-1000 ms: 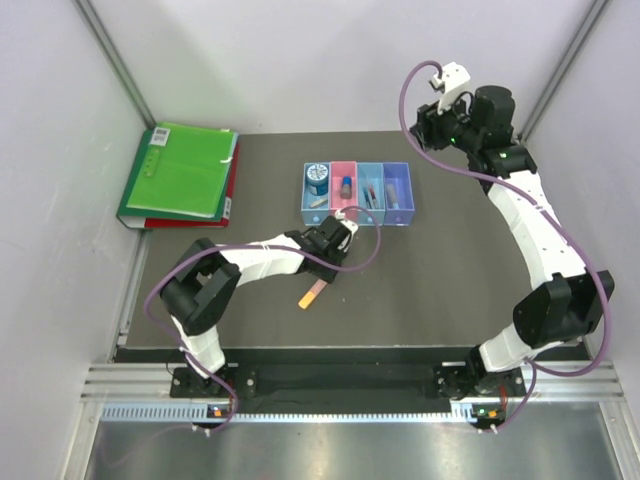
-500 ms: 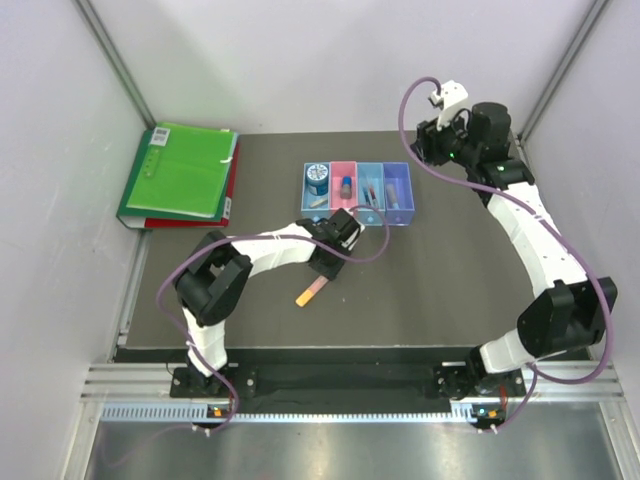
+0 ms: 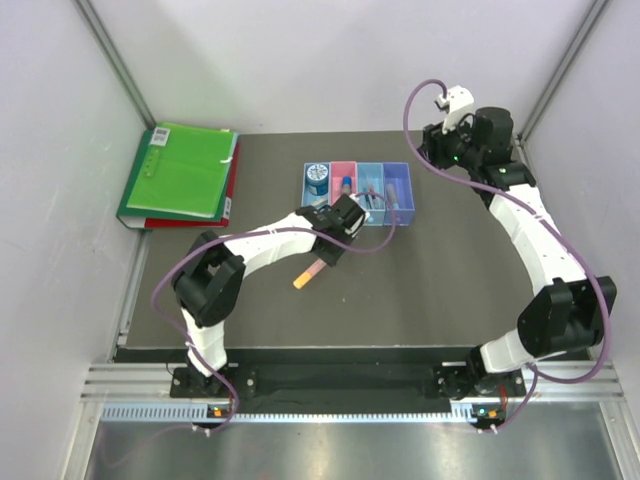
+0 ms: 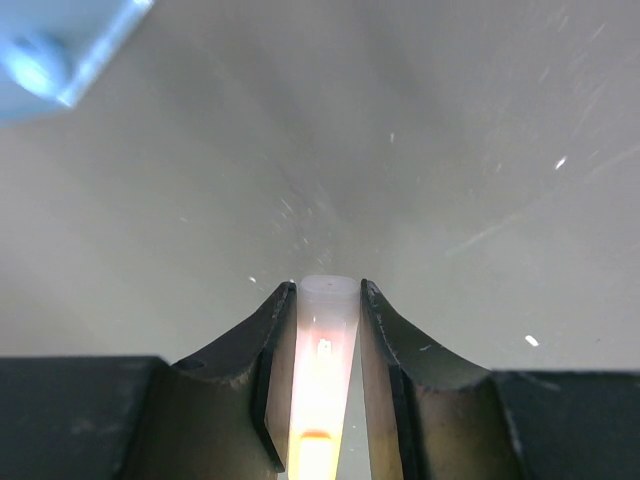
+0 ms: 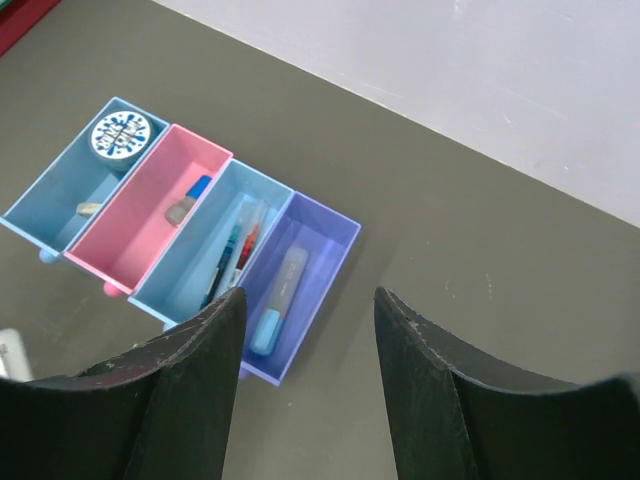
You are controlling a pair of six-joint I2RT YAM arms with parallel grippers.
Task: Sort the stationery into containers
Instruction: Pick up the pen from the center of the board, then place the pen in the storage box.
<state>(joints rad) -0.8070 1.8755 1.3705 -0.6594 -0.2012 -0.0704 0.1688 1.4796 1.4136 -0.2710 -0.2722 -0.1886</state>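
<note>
Pinching orange-pink flat stick point(image 4: 325, 345) in left claw point(image 4: 328, 300), just short of the bins point(image 5: 140, 235). Tape roll point(image 5: 118, 136) and pens point(image 5: 232, 258) already binned; stick looks last. Right claw point(image 5: 305, 300) spread, empty.
</note>
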